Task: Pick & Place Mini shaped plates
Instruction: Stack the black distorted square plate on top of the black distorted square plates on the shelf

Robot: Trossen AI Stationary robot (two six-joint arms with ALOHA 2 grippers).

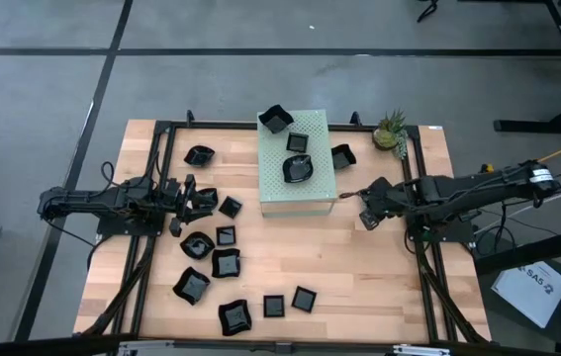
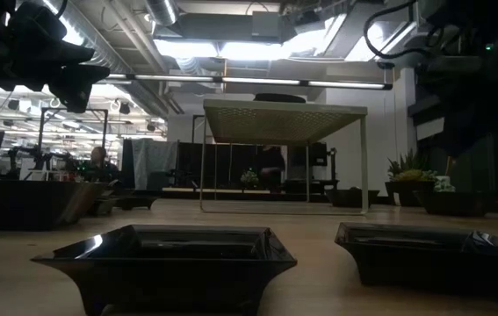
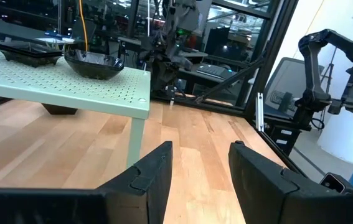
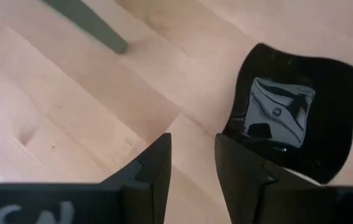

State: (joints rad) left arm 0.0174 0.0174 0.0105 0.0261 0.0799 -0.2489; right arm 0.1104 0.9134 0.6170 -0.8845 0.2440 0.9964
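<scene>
Several small glossy black plates lie on the wooden table, most in a loose cluster at the front left (image 1: 226, 263). Three plates rest on the pale green perforated box (image 1: 312, 193), one of them a bowl-like dish (image 1: 298, 169) that also shows in the left wrist view (image 3: 93, 62). My left gripper (image 1: 189, 198) is open and empty at the left, high above the table, facing the box (image 3: 58, 87). My right gripper (image 1: 364, 205) is open and empty, low over the table right of the box. A wavy-rimmed plate (image 4: 294, 118) lies right beside one finger (image 4: 241, 171).
A small pineapple-like plant (image 1: 391, 129) stands at the back right. One plate (image 1: 342, 156) lies right of the box, another (image 1: 199, 155) at the back left. Two plates (image 2: 165, 254) sit right in front of the low camera. Bare wood lies at the front right.
</scene>
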